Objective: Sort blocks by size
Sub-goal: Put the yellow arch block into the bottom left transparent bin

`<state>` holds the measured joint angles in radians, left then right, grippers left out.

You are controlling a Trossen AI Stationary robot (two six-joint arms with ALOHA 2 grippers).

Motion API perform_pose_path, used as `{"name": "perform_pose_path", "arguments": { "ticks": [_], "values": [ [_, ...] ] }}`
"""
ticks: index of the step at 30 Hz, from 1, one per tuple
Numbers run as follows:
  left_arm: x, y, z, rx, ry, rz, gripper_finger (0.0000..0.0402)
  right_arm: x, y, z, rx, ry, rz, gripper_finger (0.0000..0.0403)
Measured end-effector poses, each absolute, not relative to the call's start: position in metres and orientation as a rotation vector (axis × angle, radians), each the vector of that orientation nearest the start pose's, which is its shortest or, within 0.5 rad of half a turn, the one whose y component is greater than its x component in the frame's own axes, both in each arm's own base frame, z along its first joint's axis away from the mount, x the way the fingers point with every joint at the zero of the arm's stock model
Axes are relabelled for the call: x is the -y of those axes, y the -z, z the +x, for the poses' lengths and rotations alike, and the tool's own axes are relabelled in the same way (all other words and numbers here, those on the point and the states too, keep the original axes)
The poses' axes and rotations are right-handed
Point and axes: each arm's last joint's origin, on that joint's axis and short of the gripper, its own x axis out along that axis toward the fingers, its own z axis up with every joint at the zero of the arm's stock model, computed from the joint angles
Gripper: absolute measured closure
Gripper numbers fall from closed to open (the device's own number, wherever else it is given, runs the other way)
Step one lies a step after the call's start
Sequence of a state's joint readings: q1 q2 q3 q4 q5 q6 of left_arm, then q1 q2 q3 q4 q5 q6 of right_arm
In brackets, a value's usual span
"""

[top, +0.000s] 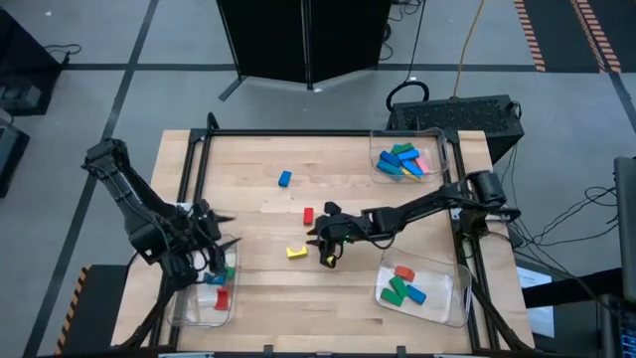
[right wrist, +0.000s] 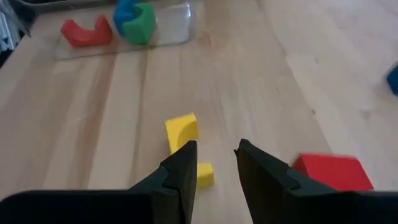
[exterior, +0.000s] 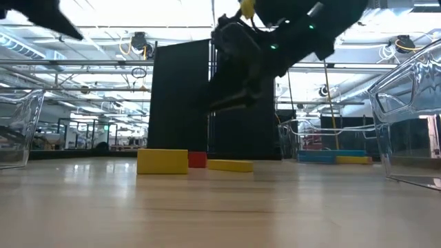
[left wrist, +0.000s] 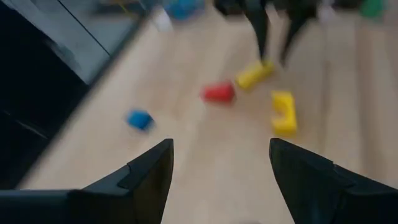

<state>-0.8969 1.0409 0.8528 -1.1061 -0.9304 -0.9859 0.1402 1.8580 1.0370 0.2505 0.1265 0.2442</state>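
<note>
Right tool [top: 327, 251], slightly apart and empty, hangs mid-table beside yellow block [top: 295, 252].

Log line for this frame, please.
right gripper: open, empty, hovering by yellow plastic block | left gripper: open, above front-left clear plastic tray | loose: small red block, small blue block

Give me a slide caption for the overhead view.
Right gripper hovers by a yellow block mid-table; left gripper waits open.

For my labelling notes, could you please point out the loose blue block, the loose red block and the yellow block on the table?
small blue block [top: 285, 179]: high view, top face.
small red block [top: 308, 215]: high view, top face.
yellow block [top: 295, 252]: high view, its middle.
</note>
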Motion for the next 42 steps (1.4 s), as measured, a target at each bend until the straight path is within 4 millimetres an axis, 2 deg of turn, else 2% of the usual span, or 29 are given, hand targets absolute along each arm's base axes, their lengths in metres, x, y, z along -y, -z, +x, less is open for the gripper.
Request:
{"name": "perform_pose_path", "arguments": {
  "ticks": [3,7,15,20,24,33,42],
  "values": [
    [0.110,-0.266,0.123,-0.559,-0.429,0.127,0.0137,-0.054,-0.165,0.394,-0.568,0.041,0.131,0.0294],
    [0.111,-0.268,0.129,-0.510,-0.451,0.089,0.0137,-0.059,-0.156,0.404,-0.608,0.019,0.069,0.0279],
    [0.105,-0.271,0.140,-0.475,-0.509,0.041,0.0137,-0.068,-0.144,0.409,-0.665,-0.006,0.006,0.0208],
    [0.095,-0.269,0.148,-0.543,-0.537,0.046,0.0137,-0.068,-0.141,0.407,-0.705,-0.004,0.011,0.0154],
    [0.088,-0.266,0.156,-0.632,-0.521,0.044,0.0137,-0.068,-0.134,0.406,-0.739,-0.002,0.002,0.0127],
    [0.090,-0.268,0.183,-0.641,-0.253,0.042,0.0137,-0.066,-0.135,0.407,-0.729,0.002,0.000,0.0131],
    [0.078,-0.230,0.192,-0.616,-0.183,0.043,0.0137,-0.068,-0.121,0.411,-0.717,-0.027,-0.001,0.0137]
  ]
}}
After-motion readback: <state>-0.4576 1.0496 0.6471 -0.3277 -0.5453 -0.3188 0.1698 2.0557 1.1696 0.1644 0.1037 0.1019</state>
